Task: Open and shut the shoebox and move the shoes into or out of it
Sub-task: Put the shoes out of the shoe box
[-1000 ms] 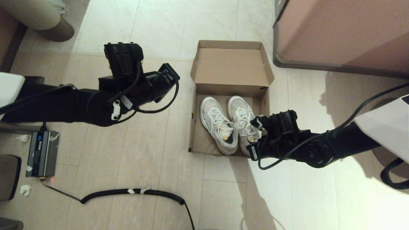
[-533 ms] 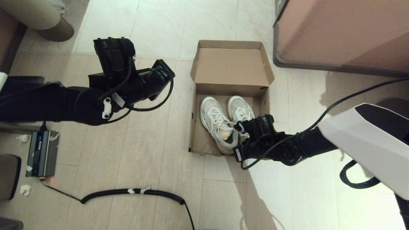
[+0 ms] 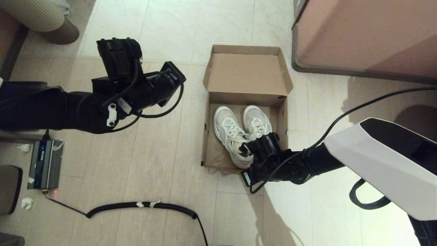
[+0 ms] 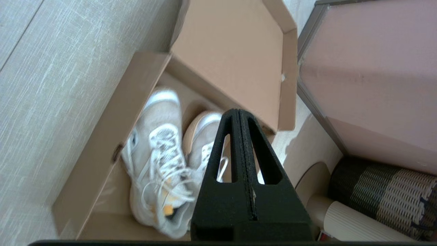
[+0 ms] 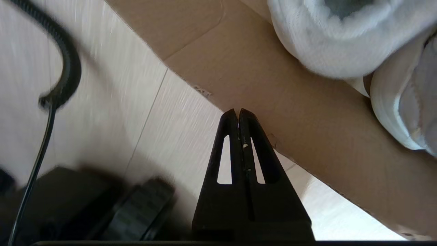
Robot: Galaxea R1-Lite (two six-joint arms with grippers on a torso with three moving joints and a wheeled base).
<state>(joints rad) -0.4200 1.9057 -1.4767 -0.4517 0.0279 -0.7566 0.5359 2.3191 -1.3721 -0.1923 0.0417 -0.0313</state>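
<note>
The brown cardboard shoebox point(image 3: 247, 73) stands open on the tiled floor, its flap lid folded back away from me. Both white sneakers point(image 3: 235, 133) lie side by side inside, toes toward the lid. My right gripper point(image 5: 238, 111) is shut and empty. It hangs low at the box's near end, its tips at the front wall point(image 5: 307, 112), with the sneakers' heels point(image 5: 327, 51) just beyond. In the head view its wrist hides the right sneaker's heel. My left gripper point(image 4: 235, 111) is shut and empty, held up to the left of the box point(image 4: 102, 136).
A large pinkish-brown furniture block point(image 3: 368, 34) stands close to the box's far right. A black corrugated cable point(image 3: 143, 205) lies on the floor in front. A grey power unit point(image 3: 44, 164) sits at the left, and a ribbed beige cylinder point(image 3: 41, 17) at the far left.
My right arm has swung left and down to the box's near edge, covering the right sneaker's heel. The box has shifted slightly toward me. My left arm drew back a little to the left.
</note>
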